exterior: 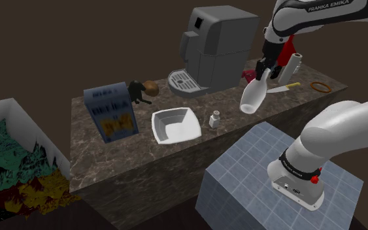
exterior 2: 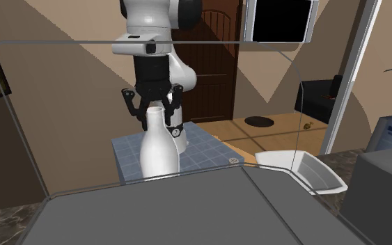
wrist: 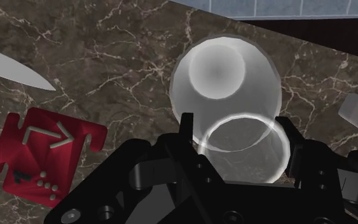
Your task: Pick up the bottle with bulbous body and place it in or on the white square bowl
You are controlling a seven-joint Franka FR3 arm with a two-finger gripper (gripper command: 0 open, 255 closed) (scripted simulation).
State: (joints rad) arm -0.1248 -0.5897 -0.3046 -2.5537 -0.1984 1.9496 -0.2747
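My gripper (exterior: 265, 68) is shut on the neck of a white bottle (exterior: 253, 97) with a bulbous body. The bottle hangs below the fingers, above the dark marble counter (exterior: 110, 160) near its front edge. In the second exterior view the gripper (exterior 2: 157, 108) clasps the narrow neck and the bottle (exterior 2: 159, 147) hangs upright. Looking down the gripper (wrist: 238, 137) in the wrist view, the fingers press on the bottle's (wrist: 225, 86) rim from both sides. The white square bowl (exterior: 174, 124) sits empty on the counter toward the shoulder view's left, apart from the bottle; in the second exterior view the bowl (exterior 2: 304, 170) is at the right.
A grey coffee machine (exterior: 212, 49) stands behind the bowl. A blue box (exterior: 112, 111), a small white shaker (exterior: 215, 119), a knife (exterior: 284, 87), an orange ring (exterior: 320, 86), a red object (wrist: 41, 156) and a white cylinder (exterior: 295, 63) lie on the counter. The tiled stand (exterior: 254, 170) is in front.
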